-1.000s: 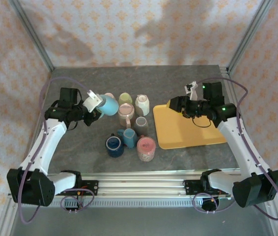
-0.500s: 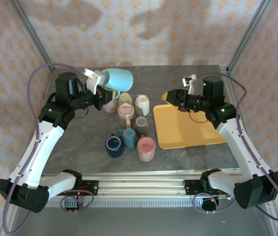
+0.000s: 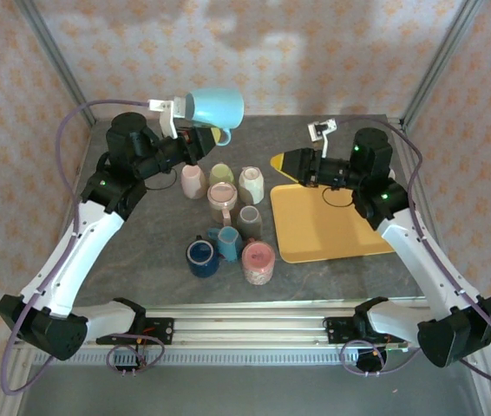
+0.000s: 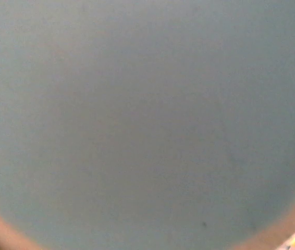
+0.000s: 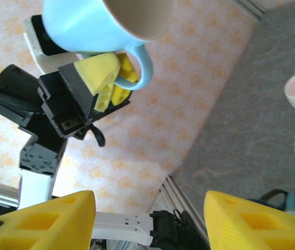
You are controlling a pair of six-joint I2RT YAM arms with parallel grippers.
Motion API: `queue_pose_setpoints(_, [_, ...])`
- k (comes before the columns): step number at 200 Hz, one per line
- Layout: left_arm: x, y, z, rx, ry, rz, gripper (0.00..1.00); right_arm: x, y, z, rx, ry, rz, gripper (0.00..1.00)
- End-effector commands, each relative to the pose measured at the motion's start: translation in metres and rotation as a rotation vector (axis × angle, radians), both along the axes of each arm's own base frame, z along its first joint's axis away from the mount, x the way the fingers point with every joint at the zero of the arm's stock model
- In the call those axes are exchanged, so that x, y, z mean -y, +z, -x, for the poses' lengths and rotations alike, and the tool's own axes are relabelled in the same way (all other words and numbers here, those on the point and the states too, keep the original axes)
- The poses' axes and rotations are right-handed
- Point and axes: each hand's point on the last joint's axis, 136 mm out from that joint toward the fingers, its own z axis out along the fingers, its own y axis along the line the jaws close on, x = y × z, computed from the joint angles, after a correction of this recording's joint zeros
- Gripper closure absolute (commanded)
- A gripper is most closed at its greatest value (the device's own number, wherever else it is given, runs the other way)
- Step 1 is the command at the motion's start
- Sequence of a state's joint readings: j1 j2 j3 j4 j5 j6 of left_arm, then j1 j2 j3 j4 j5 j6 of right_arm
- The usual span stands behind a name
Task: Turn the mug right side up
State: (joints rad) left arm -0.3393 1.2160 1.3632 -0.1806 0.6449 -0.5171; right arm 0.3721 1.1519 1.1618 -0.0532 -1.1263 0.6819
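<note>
Nearest the arm bases, on the grey table (image 3: 141, 251), sits a cluster of mugs. In front are a dark blue mug (image 3: 200, 257), a teal mug (image 3: 229, 242) touching it, and a pink mug (image 3: 258, 263) just beside on the right. Behind those stands a grey mug (image 3: 250, 217), then a tan-pink mug (image 3: 222, 199). Farther back are a white mug (image 3: 251, 185), a green mug (image 3: 221, 173) and a pale pink mug (image 3: 193, 180). A yellow tray (image 3: 332, 225) lies flat to the right of the cluster.

The right gripper (image 3: 277, 162) hovers over the tray's far left corner, pointing left. Its yellow fingers (image 5: 43, 219) are spread apart with only air between them.

The left arm reaches up and back, and the left gripper (image 3: 209, 137) sits above the back row of mugs. It is clamped on the light blue mug (image 3: 215, 106), which is in the air, well clear of the table and in front of the patterned back wall (image 3: 315, 61). The mug lies on its side, with its mouth facing right toward the right arm, its base toward the left wrist and its handle hanging down. In the right wrist view the left gripper's yellow pads pinch the mug at the handle. The left wrist view gives a blurred blue-grey surface, probably the mug's base right at the lens.
</note>
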Motion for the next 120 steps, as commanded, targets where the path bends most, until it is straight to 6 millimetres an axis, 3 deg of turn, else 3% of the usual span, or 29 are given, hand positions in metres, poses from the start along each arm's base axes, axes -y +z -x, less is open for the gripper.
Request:
queue_pose_setpoints(1, [0.001,0.078,0.01,0.178,0.011,0.215,1.0,-0.007,0.042,0.002,0.088,0.014,-0.102,0.43])
queue_pose_setpoints(28, [0.011,0.087,0.012,0.184,-0.014,0.252,1.0,-0.012,0.059,0.0,0.081,0.001,-0.172,0.41])
queue_pose_setpoints(35, [0.014,0.089,0.012,0.189,-0.019,0.259,1.0,-0.017,0.055,-0.007,0.057,-0.003,-0.175,0.41])
queue_pose_setpoints(66, [0.022,0.098,0.014,0.198,-0.039,0.293,1.0,-0.025,0.069,-0.01,0.055,-0.02,-0.234,0.39])
queue_pose_setpoints(120, [0.033,0.111,0.018,0.2,-0.067,0.324,1.0,-0.023,0.084,-0.024,0.079,-0.081,-0.32,0.43])
